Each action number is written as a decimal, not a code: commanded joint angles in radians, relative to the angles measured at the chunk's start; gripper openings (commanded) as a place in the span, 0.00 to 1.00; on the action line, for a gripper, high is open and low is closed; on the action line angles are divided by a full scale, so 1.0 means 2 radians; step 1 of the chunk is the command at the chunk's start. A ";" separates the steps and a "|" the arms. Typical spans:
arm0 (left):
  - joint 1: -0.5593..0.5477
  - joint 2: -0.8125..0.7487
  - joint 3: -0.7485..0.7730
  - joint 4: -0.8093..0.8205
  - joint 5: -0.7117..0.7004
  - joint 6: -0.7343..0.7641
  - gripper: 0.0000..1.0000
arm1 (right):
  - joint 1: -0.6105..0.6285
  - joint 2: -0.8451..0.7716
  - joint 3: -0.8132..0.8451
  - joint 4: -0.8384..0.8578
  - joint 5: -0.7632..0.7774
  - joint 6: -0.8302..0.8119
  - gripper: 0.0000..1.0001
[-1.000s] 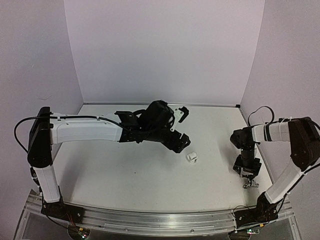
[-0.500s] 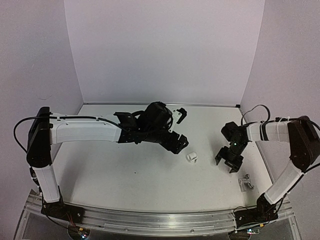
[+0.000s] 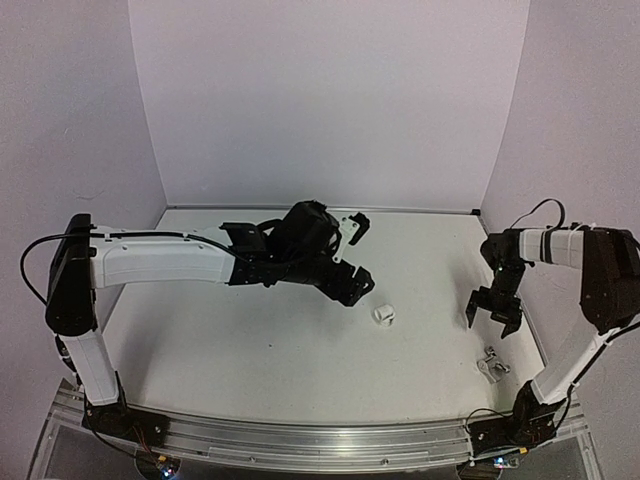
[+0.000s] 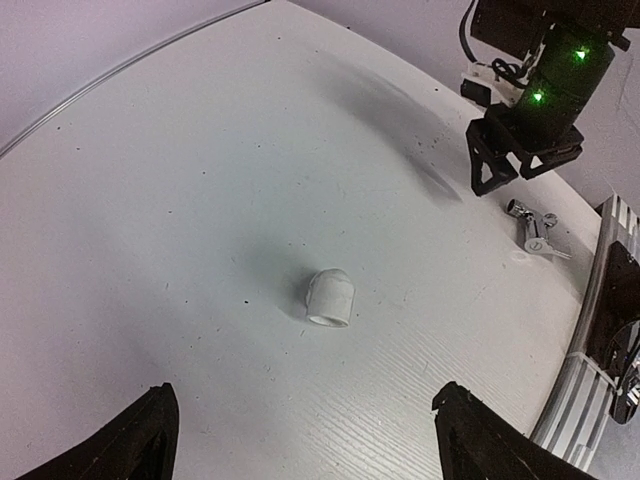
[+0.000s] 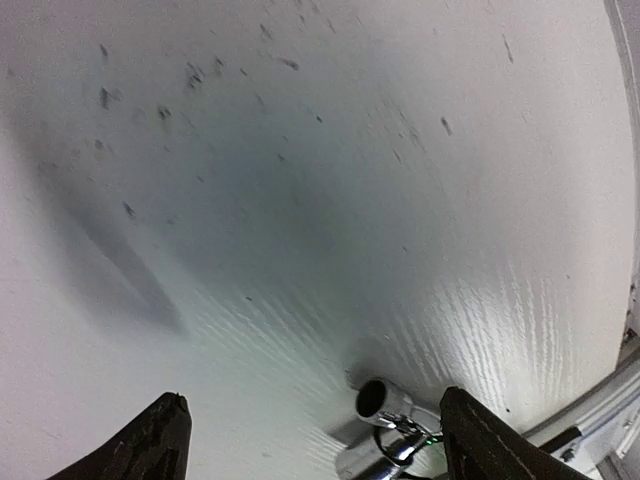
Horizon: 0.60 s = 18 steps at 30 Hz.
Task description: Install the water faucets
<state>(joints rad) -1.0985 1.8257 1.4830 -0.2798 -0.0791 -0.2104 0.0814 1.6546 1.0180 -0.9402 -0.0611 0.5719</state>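
Note:
The shiny silver faucet (image 3: 490, 365) lies on its side on the table near the right front edge. It shows in the left wrist view (image 4: 535, 228) and at the bottom of the right wrist view (image 5: 392, 425). My right gripper (image 3: 492, 320) hangs open and empty above the table just behind it; in its own view (image 5: 322, 440) the faucet lies near the right finger. My left gripper (image 3: 358, 288) is open and empty over mid-table, with a small white cylindrical fitting (image 3: 384, 314) just in front of it (image 4: 328, 298). I cannot make out the dark faucet.
The white table (image 3: 250, 340) is bounded by purple walls at the back and sides. An aluminium rail (image 3: 320, 440) runs along the front edge and shows at the right of the left wrist view (image 4: 600, 330). The right gripper shows there too (image 4: 515, 160).
My right gripper was low over the silver faucet, swung left, and now hangs open behind it. The faucet stays on the table. The left arm has drifted slightly left.

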 commanded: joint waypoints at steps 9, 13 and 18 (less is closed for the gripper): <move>0.003 -0.045 -0.008 0.013 0.010 -0.007 0.91 | 0.004 0.072 -0.022 -0.056 0.007 -0.092 0.73; 0.003 -0.059 -0.019 0.012 0.002 -0.012 0.91 | 0.002 0.066 -0.038 -0.049 -0.015 -0.081 0.46; 0.004 -0.058 -0.016 0.013 0.004 -0.012 0.91 | 0.002 0.040 -0.058 -0.032 -0.028 -0.055 0.31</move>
<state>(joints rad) -1.0981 1.7630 1.4445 -0.2802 -0.0647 -0.2210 0.0896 1.7702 0.9456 -1.0537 -0.1081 0.4141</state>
